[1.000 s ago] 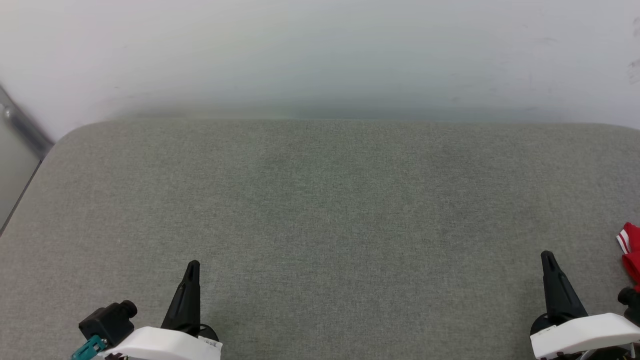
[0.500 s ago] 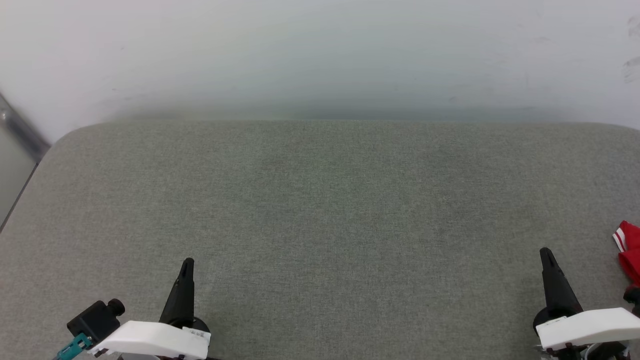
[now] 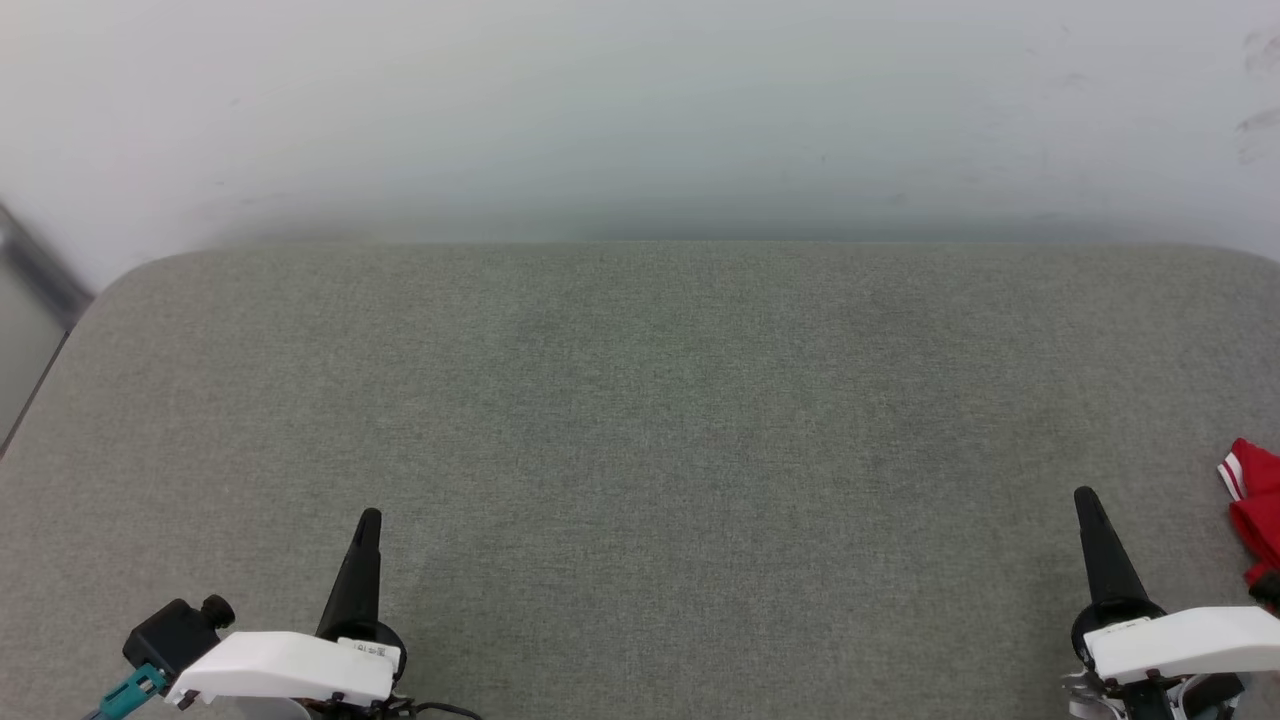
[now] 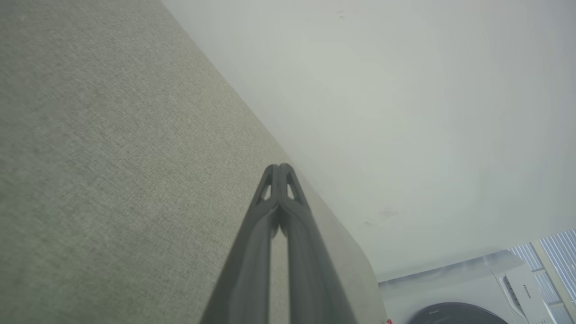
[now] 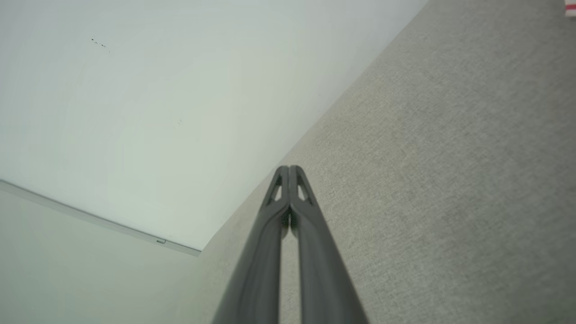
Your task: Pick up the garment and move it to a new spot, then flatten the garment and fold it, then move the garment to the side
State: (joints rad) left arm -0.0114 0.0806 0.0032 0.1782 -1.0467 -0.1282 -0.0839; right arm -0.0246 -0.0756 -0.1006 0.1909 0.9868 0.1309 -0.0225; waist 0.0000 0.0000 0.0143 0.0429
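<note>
A desk (image 3: 640, 420) covered in grey-green woven cloth spreads out ahead of both tools, its far edge meeting a plain pale wall (image 3: 640, 110). Out past the left tool's side, the desk's far corner is rounded, and a dark strip (image 3: 40, 270) runs slantwise down the wall beside it.

The left tool (image 3: 367, 520) sits low over the near part of the desk, its two dark fingers pressed together at the tips with nothing between them; the left wrist view shows the same closed tips (image 4: 279, 167) above the cloth. Beyond those tips and lower, past the desk's corner, stands a white washing machine (image 4: 472, 297) with a dark round door; what it holds cannot be told. Slatted blinds (image 4: 555, 256) show next to it.

The right tool (image 3: 1085, 497) is well apart from the left one, its fingers likewise pressed together and empty (image 5: 289, 168).

The garment (image 3: 1255, 500) lies on the desk just outside the right tool, a bunched red edge with red-and-white striped trim, cut off by the frame. It does not touch the tool.
</note>
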